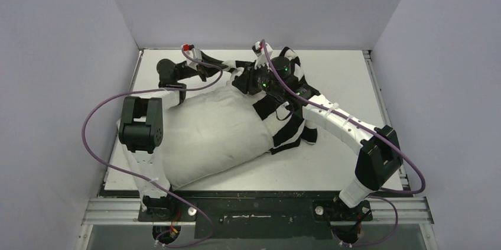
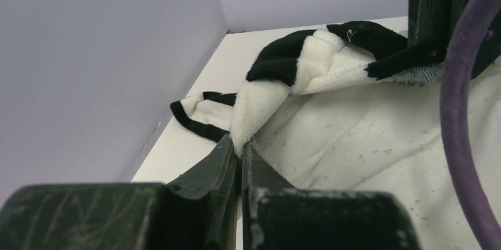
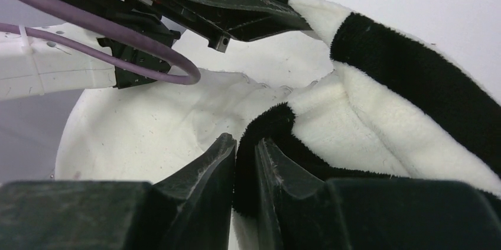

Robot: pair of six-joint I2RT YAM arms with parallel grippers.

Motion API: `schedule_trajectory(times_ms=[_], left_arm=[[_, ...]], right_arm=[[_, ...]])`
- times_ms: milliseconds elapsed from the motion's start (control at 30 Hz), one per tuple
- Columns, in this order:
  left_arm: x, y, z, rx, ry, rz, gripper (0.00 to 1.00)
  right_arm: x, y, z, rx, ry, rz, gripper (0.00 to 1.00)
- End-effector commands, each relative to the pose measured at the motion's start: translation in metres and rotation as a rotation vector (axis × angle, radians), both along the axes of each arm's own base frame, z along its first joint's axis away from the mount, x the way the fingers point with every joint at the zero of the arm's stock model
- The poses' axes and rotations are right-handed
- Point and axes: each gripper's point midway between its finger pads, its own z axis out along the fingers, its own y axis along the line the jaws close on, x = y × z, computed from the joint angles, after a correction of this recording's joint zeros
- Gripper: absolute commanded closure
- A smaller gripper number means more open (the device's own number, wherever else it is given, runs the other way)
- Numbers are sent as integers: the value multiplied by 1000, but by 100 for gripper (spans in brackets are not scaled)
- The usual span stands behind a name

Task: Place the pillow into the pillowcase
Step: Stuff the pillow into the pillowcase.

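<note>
While left gripper (image 2: pixel 241 152) pinches pillowcase (image 2: pixel 307 64), pillow (image 1: pixel 207 132) partly covered

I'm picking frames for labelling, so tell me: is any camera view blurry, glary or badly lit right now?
Top view: evenly lit, sharp, only soft shadows on the table, no glare. Left wrist view: the pillowcase is sharp, but the left gripper is dark and the purple cable near the lens is blurred. Right wrist view: the pillowcase is crisp, the right gripper underexposed.

Striped pillowcase (image 1: pixel 288 135) over pillow (image 1: pixel 201 135) end
</note>
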Motion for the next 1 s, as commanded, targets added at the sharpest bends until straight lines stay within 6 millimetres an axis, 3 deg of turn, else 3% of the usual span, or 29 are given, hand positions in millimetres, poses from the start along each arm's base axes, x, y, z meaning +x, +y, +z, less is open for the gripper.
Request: schedule_trajectory(times_ms=[0,167,200,433,600,733,833,967], left_arm=[[-3,25,55,-86,-88,112,100],[-8,42,73,-148,-50,299,100],[-5,45,67,-131,-7,344,100],[-4,61,67,-72,15,519,100],[-9,60,74,-107,42,507,100],[-17,58,82,-171,72,486,100],[-20,56,85,-210,108,461,100],[-17,57,84,-242,150,458,100]], right_arm=[[-14,-1,47,87,-75,8,78],[-18,-17,46,55,-38,-45,51],[-21,-22,53,57,-49,-54,43],[-38,-34,70,-4,-160,-74,20],[-58,-11,68,-65,-264,5,18],[-70,14,45,-150,-358,68,16],[-60,25,27,-212,-374,27,10],[-37,30,-8,-238,-249,-110,11]])
